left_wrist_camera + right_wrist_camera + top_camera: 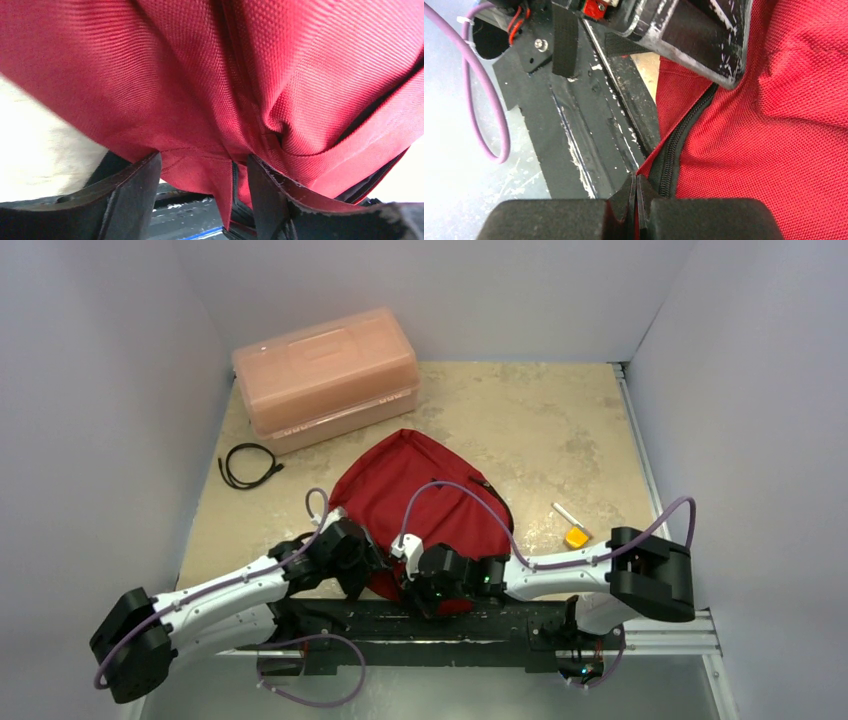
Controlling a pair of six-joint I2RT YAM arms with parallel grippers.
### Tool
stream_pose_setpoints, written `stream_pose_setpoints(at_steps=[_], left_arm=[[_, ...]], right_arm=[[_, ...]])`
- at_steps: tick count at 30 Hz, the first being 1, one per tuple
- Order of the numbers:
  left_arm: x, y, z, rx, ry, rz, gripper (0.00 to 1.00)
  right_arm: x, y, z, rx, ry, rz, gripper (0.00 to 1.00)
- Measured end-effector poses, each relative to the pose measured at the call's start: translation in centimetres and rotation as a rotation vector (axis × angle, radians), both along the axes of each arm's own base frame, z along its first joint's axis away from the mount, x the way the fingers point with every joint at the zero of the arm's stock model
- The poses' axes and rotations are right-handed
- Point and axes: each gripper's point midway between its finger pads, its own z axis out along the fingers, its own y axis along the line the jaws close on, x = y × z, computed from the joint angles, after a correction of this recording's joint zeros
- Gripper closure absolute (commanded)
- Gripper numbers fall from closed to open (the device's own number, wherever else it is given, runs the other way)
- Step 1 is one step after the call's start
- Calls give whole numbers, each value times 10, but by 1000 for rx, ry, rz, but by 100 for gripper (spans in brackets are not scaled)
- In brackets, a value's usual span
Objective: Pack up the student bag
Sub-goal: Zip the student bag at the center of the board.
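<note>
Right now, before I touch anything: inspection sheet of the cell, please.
Surface: beige tabletop, mottled.
Job's things: student bag lying mid-table, near edge at the arms.
Clutter: orange-pink box, closed, back left; black cord near it; yellow block and white stick at right.
Grippers: left gripper fingers apart around a bag fold; right gripper shut on bag edge by zipper.
Cables: purple cables loop over bag.
Surroundings: white walls.
</note>
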Motion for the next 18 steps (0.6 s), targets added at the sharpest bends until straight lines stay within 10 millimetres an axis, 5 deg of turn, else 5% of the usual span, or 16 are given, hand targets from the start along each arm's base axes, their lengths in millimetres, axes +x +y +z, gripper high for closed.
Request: stream_pose_setpoints(at_steps=[6,8,9,14,18], left_arm=[[-4,-26,-9,-84,102,-15,63],[-4,-30,-10,-102,107,-21,64],[-5,-32,-10,-114,111,-22,64],[-5,-34,-10,-130,109,-28,66],[-5,-35,-11,-134,109,-29,66]], right_arm=[[4,-6,0,-15,-29,-27,100],[8,-12,10,-13,-52,-52,71],[11,-15,18,-9,-55,-78,64],[18,-26,60,23,23,-265,47],[19,-42,59,-37,116,-413,37]])
